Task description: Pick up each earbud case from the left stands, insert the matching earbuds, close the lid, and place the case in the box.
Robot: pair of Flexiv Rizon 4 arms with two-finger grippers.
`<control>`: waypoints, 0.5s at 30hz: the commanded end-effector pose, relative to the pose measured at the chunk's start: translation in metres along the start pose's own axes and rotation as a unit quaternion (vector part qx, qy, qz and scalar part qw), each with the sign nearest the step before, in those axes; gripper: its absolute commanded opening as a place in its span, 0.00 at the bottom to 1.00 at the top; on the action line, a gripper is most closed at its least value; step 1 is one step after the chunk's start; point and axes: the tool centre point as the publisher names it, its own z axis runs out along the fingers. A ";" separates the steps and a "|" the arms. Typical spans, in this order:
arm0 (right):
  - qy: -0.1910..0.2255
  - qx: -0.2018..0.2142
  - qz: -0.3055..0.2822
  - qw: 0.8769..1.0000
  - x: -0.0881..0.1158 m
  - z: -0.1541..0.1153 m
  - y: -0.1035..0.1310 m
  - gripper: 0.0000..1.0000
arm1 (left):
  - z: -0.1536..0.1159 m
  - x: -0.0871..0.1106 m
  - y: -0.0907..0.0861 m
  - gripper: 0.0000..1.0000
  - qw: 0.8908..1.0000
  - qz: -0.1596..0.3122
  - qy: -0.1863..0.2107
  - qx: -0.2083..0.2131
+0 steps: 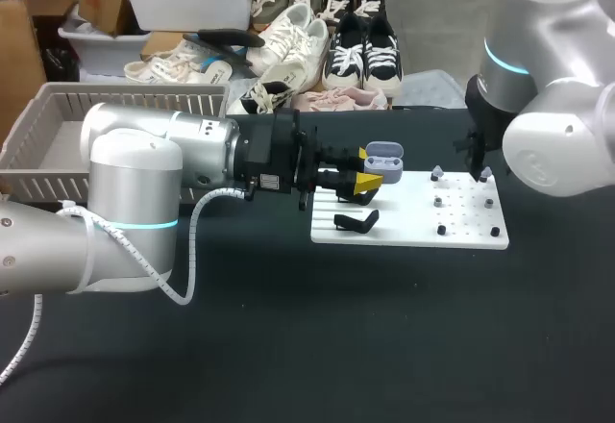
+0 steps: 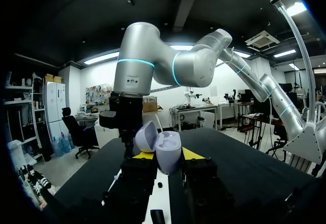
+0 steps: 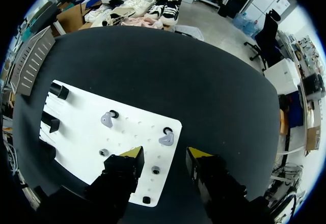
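Earbud case (image 2: 167, 152), pale lavender with its lid open, is clamped between the yellow-tipped fingers of the left gripper (image 1: 369, 171), by the far edge of the white board (image 1: 404, 233). The board lies on the black table (image 1: 384, 346). A grey slatted box (image 1: 38, 125) stands at the table's far left. The right gripper (image 3: 164, 155) hangs over the board's other end, fingers spread and holding nothing. A black stand (image 1: 356, 221) sits near the left gripper. Two grey earbuds (image 3: 107, 118) (image 3: 166, 139) rest on the board.

Pale lilac earbud case (image 1: 383, 161), lid open, held over white board (image 1: 461, 236), two grey earbuds (image 3: 107, 119) on it
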 end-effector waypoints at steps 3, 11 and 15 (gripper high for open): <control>0.001 -0.001 -0.003 1.000 -0.004 0.006 0.002 0.49 | 0.000 0.001 0.001 0.00 1.000 0.000 0.000 0.001; 0.000 0.001 0.000 1.000 -0.006 0.011 0.001 0.47 | 0.000 0.001 0.001 0.00 1.000 0.000 0.000 0.001; 0.001 0.004 0.001 1.000 -0.006 0.013 0.000 0.46 | 0.000 0.001 0.001 0.00 1.000 0.000 0.000 0.001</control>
